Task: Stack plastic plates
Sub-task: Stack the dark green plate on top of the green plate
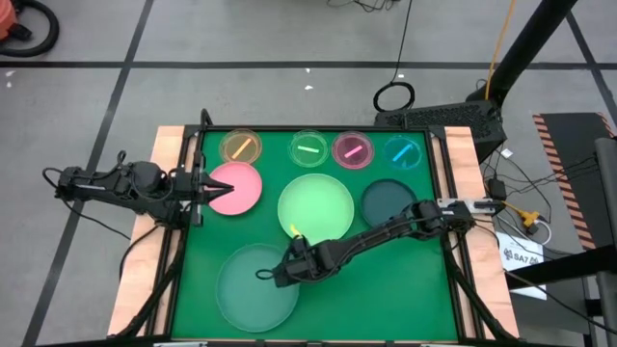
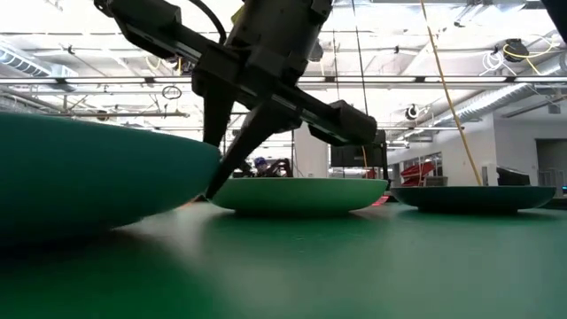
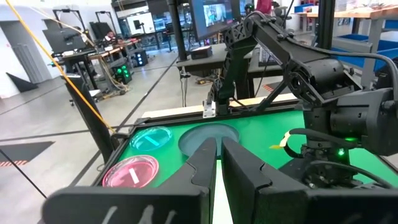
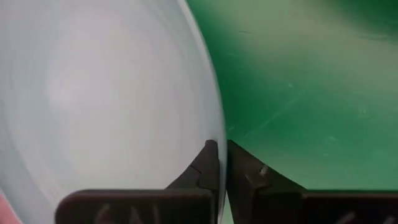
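Right wrist view shows the right gripper pinching the rim of the frosted clear plate, its two fingers nearly together. From above, that plate lies at the front of the green mat, just beside the light green plate. The left gripper waits by the pink plate; its fingers look almost closed, maybe empty.

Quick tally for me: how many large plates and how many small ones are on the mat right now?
Large plates: 4 (pink, light green, dark teal, frosted clear)
Small plates: 4 (amber, green, pink, blue)
Total: 8
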Available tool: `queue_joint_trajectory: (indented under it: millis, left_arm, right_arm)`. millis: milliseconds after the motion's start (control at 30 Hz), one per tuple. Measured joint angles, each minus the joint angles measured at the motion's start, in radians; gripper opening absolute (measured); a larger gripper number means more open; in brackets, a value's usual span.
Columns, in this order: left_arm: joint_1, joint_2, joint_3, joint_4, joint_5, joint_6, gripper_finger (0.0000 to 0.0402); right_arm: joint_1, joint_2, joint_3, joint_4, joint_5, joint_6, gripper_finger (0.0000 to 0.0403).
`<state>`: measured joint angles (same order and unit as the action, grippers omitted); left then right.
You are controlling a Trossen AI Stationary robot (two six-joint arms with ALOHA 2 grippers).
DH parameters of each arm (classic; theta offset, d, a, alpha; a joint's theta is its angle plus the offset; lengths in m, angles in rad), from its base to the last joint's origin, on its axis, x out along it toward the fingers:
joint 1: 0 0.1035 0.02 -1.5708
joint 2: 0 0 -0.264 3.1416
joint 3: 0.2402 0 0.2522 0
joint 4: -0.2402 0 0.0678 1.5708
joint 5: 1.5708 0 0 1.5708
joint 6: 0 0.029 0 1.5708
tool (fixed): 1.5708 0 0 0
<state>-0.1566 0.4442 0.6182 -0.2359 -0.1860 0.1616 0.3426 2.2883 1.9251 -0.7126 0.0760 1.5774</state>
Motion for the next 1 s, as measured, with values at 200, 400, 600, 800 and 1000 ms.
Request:
queue_joint_trajectory:
  millis: [200, 400, 600, 800, 1000]
  left_arm:
    - [0.0, 0.0, 0.0, 0.0, 0.0, -0.002, 0.0033]
    - [0.0, 0.0, 0.0, 0.0, 0.0, -0.002, 0.0033]
    - [0.0, 0.0, 0.0, -0.002, 0.0, -0.002, 0.0033]
    - [-0.001, 0.0, 0.0, -0.004, 0.0, -0.006, 0.0033]
    - [-0.002, 0.0, 0.0, -0.006, 0.001, -0.016, 0.0033]
  right_arm:
    - [-0.017, -0.002, -0.001, 0.036, -0.043, -0.044, 0.0003]
    - [-0.037, -0.019, -0.002, 0.045, -0.054, -0.094, 0.0003]
    - [-0.049, -0.049, -0.002, 0.06, -0.077, -0.148, 0.0003]
    - [-0.06, -0.091, -0.002, 0.046, -0.111, -0.195, 0.0003]
    - [-0.087, -0.148, -0.002, -0.025, -0.133, -0.24, 0.0003]
